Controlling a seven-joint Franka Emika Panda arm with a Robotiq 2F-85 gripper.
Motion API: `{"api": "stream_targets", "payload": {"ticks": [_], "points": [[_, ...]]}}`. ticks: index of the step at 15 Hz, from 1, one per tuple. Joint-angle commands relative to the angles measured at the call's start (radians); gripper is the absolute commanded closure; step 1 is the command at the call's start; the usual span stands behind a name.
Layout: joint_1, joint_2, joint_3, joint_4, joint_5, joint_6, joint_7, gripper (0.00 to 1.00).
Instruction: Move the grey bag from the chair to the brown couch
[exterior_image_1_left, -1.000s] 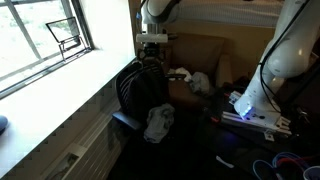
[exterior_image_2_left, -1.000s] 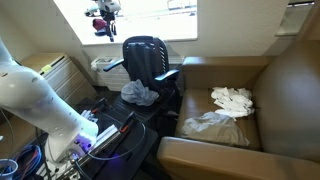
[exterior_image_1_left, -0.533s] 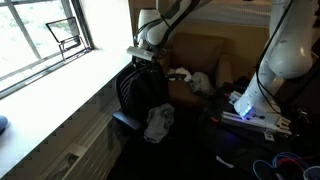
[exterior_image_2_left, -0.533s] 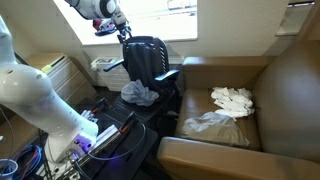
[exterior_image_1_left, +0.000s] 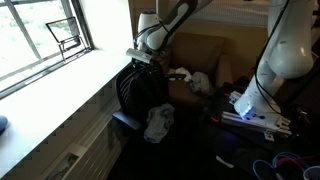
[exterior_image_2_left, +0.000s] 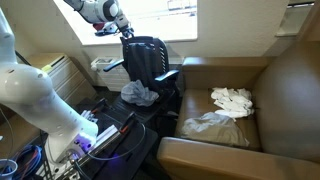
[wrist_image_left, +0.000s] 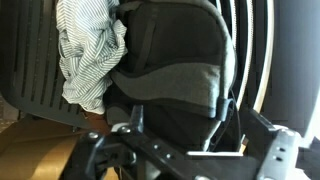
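The grey bag sits on the chair, propped against its ribbed back, with a pale cloth on the seat just in front. The gripper hangs right above the bag's top, its jaws spread wide and holding nothing. The brown couch stands just beside the chair.
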Motion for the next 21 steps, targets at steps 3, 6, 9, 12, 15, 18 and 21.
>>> {"api": "stream_targets", "payload": {"ticks": [3,6,9,12,15,18,21], "points": [[0.011,0.075,-0.038,0.042,0.016,0.066,0.013,0.0],[0.016,0.119,-0.045,0.092,0.018,0.068,0.021,0.0],[0.047,0.124,-0.072,0.098,-0.048,0.05,-0.016,0.0],[0.048,0.13,-0.072,0.102,-0.034,0.024,-0.002,0.0],[0.048,0.161,-0.079,0.127,-0.037,-0.019,-0.002,0.0],[-0.088,0.195,0.077,0.163,0.165,-0.068,-0.201,0.0],[-0.111,0.218,0.092,0.177,0.261,-0.104,-0.279,0.26]]}}
